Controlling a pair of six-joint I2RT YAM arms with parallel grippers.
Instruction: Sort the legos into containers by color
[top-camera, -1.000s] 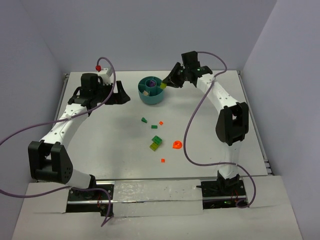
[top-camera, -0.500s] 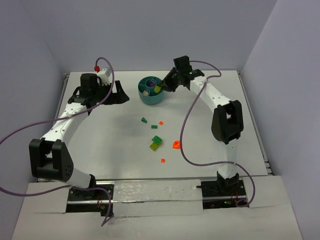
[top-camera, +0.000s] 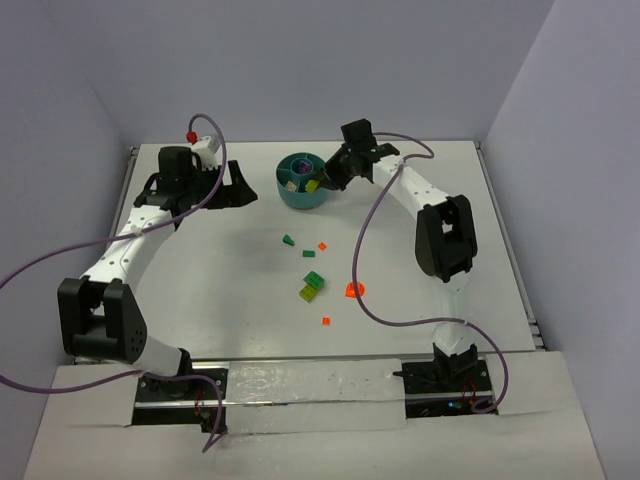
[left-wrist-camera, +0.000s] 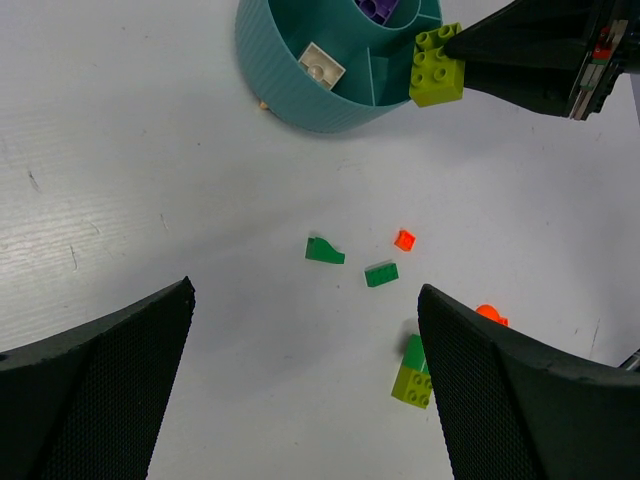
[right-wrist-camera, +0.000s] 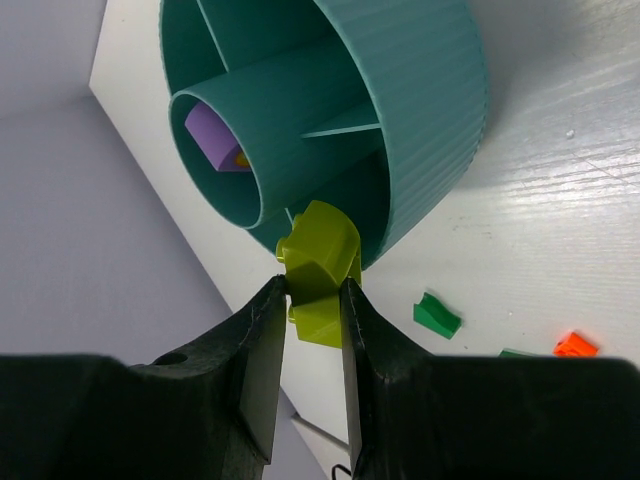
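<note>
The round teal bowl (top-camera: 300, 195) (left-wrist-camera: 300, 95) (right-wrist-camera: 430, 90) stands at the back middle, with dividers and a central hub. A purple lego (right-wrist-camera: 212, 135) (left-wrist-camera: 378, 8) lies in the hub. My right gripper (top-camera: 318, 182) (right-wrist-camera: 312, 285) is shut on a lime lego brick (top-camera: 313, 184) (left-wrist-camera: 437, 68) (right-wrist-camera: 320, 270), held over the bowl's right rim. My left gripper (top-camera: 240, 188) (left-wrist-camera: 305, 290) hangs open left of the bowl, nothing between its fingers. On the table lie a dark green wedge (top-camera: 287, 240) (left-wrist-camera: 323, 251), a dark green brick (top-camera: 310, 254) (left-wrist-camera: 381, 274) and a green-and-lime stack (top-camera: 312, 287) (left-wrist-camera: 413, 370).
A pale square piece (left-wrist-camera: 320, 66) lies in one bowl compartment. Orange bits lie on the table: a small one (top-camera: 323, 246) (left-wrist-camera: 404, 239), a larger one (top-camera: 353, 290) and another small one (top-camera: 325, 320). Purple cables loop over both arms.
My right gripper has carried the lime brick leftward, from beside the bowl to over its right rim. The left arm has stayed still.
</note>
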